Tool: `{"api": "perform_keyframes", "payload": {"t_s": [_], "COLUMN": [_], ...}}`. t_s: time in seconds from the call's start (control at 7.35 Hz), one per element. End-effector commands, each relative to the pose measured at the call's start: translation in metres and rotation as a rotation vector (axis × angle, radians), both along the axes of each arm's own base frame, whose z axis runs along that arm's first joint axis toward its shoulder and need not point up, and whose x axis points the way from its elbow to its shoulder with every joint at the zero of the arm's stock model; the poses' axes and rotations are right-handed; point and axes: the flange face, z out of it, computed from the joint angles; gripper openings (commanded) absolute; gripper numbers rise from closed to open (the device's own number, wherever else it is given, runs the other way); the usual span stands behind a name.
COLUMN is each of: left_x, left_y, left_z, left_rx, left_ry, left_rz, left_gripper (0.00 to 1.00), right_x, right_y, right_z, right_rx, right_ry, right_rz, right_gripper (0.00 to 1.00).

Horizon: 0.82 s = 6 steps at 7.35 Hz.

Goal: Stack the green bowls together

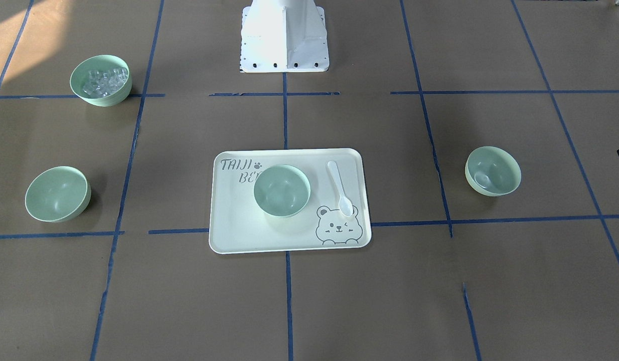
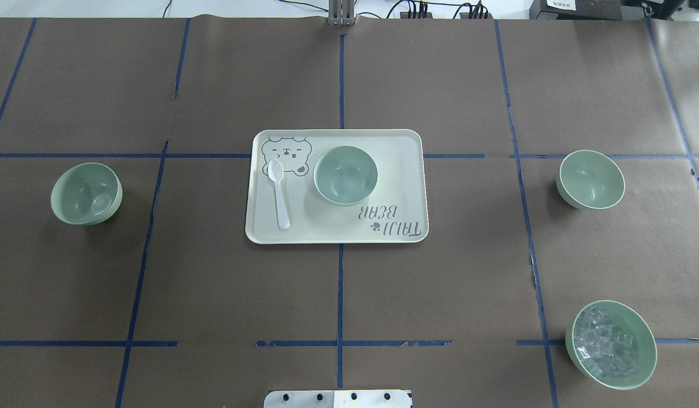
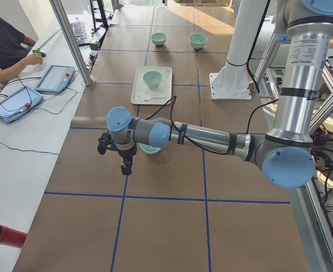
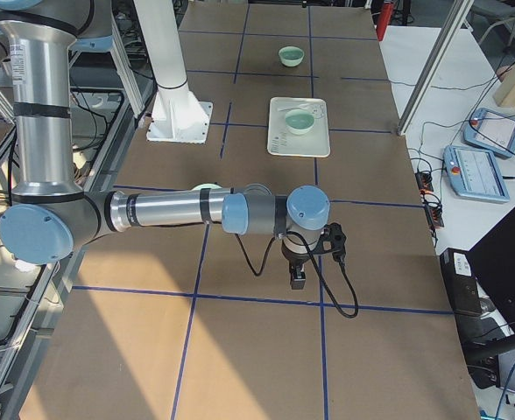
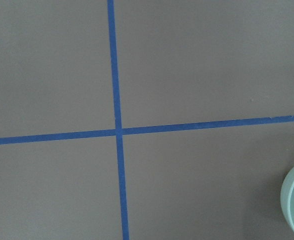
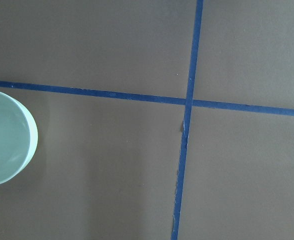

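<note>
Mint-green plastic, 4 pieces well apart: centre bowl (image 2: pixel 345 174) on the tray (image 2: pixel 403 164), left bowl, right bowl and cube-filled bowl on brown paper (image 2: pixel 213 283). Left gripper (image 3: pixel 125 168), right gripper (image 4: pixel 298 278): open or closed, cannot tell. Advisably, pinch 1 rim, nest it level.

We see a brown table (image 2: pixel 440 283) gridded with blue tape (image 2: pixel 340 294). Directly on it sit 1 cream tray (image 2: pixel 406 170) at the middle, 1 left bowl (image 2: pixel 86 194), 1 right bowl (image 2: pixel 591 179) and 1 cube-filled bowl (image 2: pixel 610 344).
</note>
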Motion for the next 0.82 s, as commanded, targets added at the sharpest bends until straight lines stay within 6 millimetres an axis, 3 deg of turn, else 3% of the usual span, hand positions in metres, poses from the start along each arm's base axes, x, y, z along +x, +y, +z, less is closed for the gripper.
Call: {"api": "perform_keyframes", "payload": {"t_s": [0.0, 0.27, 0.54, 0.68], "left_x": [0.052, 0.106, 0.176, 0.189], "left_y": [0.024, 0.049, 0.069, 0.074], "left_z": [0.006, 0.009, 0.01, 0.016], "left_rx": [-0.035, -0.073, -0.079, -0.083], "left_ry": [0.059, 0.105, 0.063, 0.067], "left_rz": [-0.071, -0.104, -0.183, -0.192], "left_gripper": [1.0, 1.0, 1.0, 1.0], "right_x": [-0.001, -0.002, -0.002, -0.002], "right_y": [-0.006, -0.007, -0.007, -0.007], "right_z": [-0.016, -0.012, -0.013, -0.014], "right_rx": [0.005, 0.001, 0.002, 0.002], "right_ry": [-0.006, -0.006, -0.007, -0.007], "right_rz": [0.022, 0.016, 0.017, 0.018], "right_gripper": [1.0, 1.0, 1.0, 1.0]}}
